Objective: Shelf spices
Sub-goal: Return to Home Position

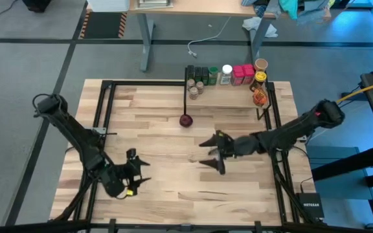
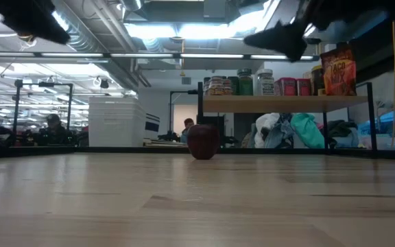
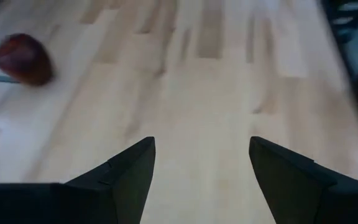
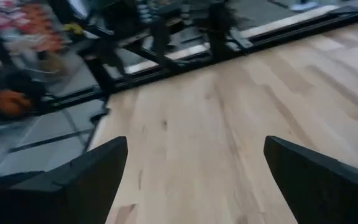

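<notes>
Nearest me, toward the near left corner of the table (image 1: pixel 160 200), the left gripper (image 1: pixel 141 169) hangs well above bare planks, its fingers spread with nothing between them. A bit farther in, about mid-table and right of centre, the right gripper (image 1: pixel 203 153) hovers with its fingers splayed wide, also empty.

Beyond them a dark red apple (image 1: pixel 186 120) sits on the tabletop just beside the shelf's left front post. It looks firm but round, so I'd expect it to roll if nudged. The safe grip is across its widest part.

At the table's far right corner stands the shelf (image 2: pixel 280 103), a raised light-wood board on thin black posts. The spices (image 1: pixel 228 76) are lined along its far edge: a cluster of small jars (image 1: pixel 199 74) at the left end, then a white-capped bottle (image 1: pixel 226 74), the pink-red boxes (image 1: pixel 243 74) and a tan-lidded jar (image 1: pixel 261 65). An orange-red packet (image 2: pixel 338 70) stands upright at the right end.

The jars and bottle look light, rigid and smooth-sided, so they are probably slippery. I'd close on the body below the lid, squarely, since they stand close enough to knock each other over. The boxes should dent if squeezed hard. The packet looks soft and likely to flop, so pinching its top seam seems best.
</notes>
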Tool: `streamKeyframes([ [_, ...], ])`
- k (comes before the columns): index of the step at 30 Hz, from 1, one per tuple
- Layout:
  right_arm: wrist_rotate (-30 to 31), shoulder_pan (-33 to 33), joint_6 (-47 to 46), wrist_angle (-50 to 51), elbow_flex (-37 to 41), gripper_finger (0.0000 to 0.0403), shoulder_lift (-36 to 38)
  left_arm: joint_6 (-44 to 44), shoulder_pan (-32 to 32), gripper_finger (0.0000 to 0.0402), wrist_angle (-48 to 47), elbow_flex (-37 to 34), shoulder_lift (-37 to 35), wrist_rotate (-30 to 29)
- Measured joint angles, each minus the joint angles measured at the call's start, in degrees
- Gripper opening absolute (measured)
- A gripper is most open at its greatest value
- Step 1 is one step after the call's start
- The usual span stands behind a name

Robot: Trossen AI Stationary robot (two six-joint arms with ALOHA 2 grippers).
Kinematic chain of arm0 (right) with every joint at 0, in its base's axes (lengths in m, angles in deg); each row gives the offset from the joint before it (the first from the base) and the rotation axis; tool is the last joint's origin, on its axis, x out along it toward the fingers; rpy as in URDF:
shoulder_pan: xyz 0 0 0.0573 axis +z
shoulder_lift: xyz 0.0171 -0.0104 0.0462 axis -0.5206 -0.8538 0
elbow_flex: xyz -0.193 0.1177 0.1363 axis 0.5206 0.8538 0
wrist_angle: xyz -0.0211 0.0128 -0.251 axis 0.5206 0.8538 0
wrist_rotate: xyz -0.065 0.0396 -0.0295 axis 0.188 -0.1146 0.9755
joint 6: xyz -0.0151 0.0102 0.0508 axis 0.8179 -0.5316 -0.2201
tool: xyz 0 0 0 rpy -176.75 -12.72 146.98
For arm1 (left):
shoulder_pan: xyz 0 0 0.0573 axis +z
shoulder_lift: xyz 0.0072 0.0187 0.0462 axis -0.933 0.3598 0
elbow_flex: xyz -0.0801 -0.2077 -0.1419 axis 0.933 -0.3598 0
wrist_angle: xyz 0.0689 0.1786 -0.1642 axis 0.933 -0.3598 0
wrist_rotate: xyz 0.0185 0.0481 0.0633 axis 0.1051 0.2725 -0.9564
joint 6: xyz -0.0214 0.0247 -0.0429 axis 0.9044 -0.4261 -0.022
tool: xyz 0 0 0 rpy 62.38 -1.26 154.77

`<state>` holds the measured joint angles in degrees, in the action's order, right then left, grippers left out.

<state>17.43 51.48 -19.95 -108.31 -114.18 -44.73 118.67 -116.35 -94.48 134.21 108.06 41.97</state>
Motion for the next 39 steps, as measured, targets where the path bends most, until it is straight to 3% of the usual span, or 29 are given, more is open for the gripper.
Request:
streamKeyframes([
  [6,-17.5,-8.5,1.5,-8.7,5.6,0.0383,1.0,-3.7,6.2,0.0251,-6.2,0.0,-3.3,5.0],
  [10,-22.8,-10.6,3.3,-11.3,7.0,0.0383,3.1,-8.1,9.6,0.0232,-6.8,0.0,-4.6,9.2],
  [16,-22.9,-10.4,9.7,-11.0,11.1,0.0383,10.2,-13.0,12.2,0.0195,-6.2,-2.1,-9.3,9.5],
  [25,-20.5,-10.4,12.8,-11.0,23.0,0.0383,25.4,-16.1,13.0,0.0129,5.6,-17.6,-26.3,12.3],
  [32,-11.9,-10.4,12.2,-11.5,28.1,0.0383,29.4,-23.1,19.8,0.0092,18.6,-26.8,-35.4,23.5],
  [39,-17.9,-15.7,10.2,-12.6,30.1,0.0383,29.7,-30.4,30.7,0.0062,25.9,-32.0,-40.5,34.2],
])
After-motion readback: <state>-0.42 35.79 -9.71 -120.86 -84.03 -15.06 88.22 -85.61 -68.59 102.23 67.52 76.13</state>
